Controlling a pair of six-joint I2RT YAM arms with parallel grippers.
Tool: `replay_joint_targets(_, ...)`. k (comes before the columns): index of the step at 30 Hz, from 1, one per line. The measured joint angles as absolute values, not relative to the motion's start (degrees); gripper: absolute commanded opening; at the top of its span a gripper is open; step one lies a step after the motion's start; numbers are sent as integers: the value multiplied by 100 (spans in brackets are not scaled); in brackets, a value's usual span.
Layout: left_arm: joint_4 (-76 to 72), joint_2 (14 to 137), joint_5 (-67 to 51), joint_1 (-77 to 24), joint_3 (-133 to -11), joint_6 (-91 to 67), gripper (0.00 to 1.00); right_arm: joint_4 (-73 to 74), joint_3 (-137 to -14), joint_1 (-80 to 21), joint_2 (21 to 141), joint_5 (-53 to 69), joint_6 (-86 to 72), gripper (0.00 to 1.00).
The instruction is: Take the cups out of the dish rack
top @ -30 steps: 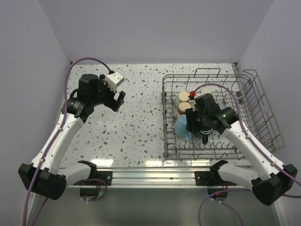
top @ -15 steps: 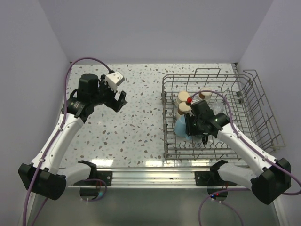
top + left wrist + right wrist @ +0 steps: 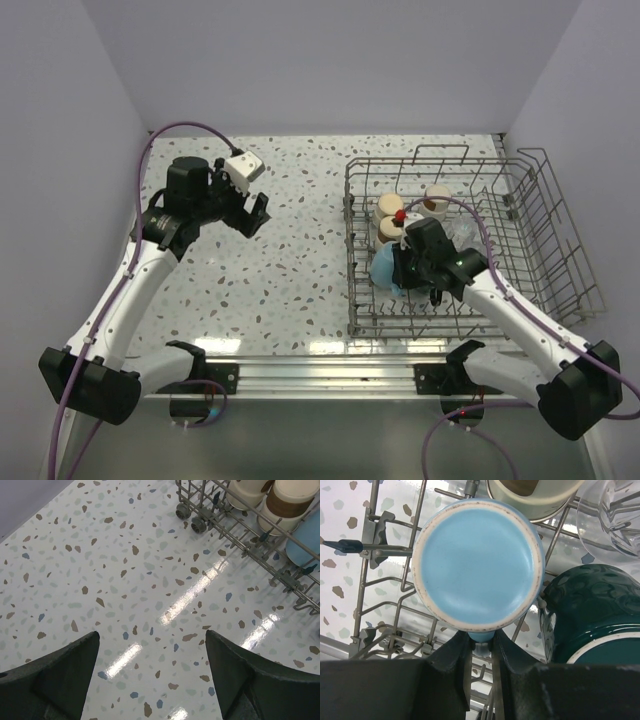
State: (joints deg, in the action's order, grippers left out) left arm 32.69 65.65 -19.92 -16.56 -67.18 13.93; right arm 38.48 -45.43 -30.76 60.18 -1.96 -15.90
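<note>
The grey wire dish rack (image 3: pixel 560 215) stands on the right of the table. A light blue mug (image 3: pixel 477 562) sits upside down in its front left corner. My right gripper (image 3: pixel 481 642) is shut on the mug's handle, which is pinched between both fingers. From above, the right gripper (image 3: pixel 408 268) sits against the mug (image 3: pixel 385 268). A dark teal mug (image 3: pixel 590 610), a clear glass tumbler (image 3: pixel 612 520) and a beige tumbler (image 3: pixel 535 497) stand close around it. My left gripper (image 3: pixel 152 640) hangs open and empty over bare table, left of the rack (image 3: pixel 240 540).
Three beige tumblers (image 3: pixel 389 205) (image 3: pixel 391 229) (image 3: pixel 437 196) stand upside down at the rack's back left. The rack's tall wire sides rise on the right. Speckled tabletop (image 3: pixel 290 250) stretches between the left arm and the rack. Walls close in the table on three sides.
My right gripper has closed its fingers onto the light blue mug's handle and shifted a little toward the front left of the rack. The left arm has not moved.
</note>
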Motion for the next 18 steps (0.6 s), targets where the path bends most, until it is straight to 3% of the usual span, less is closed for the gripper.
replay_joint_targets(10,3269,6506,-2110,-1656,-6720,1273,87,4230,-4950,-3072,5378,-307,-1881,0)
replay_joint_targets(15,3271,6469,-2261,-1656,-6803,1140,70,4558,-5559,-3068,5240,-613,-1990,0)
replay_joint_targets(18,3267,6445,-2547,-1656,-6925,978,71,4580,-5852,-3063,5186,-611,-2023,0)
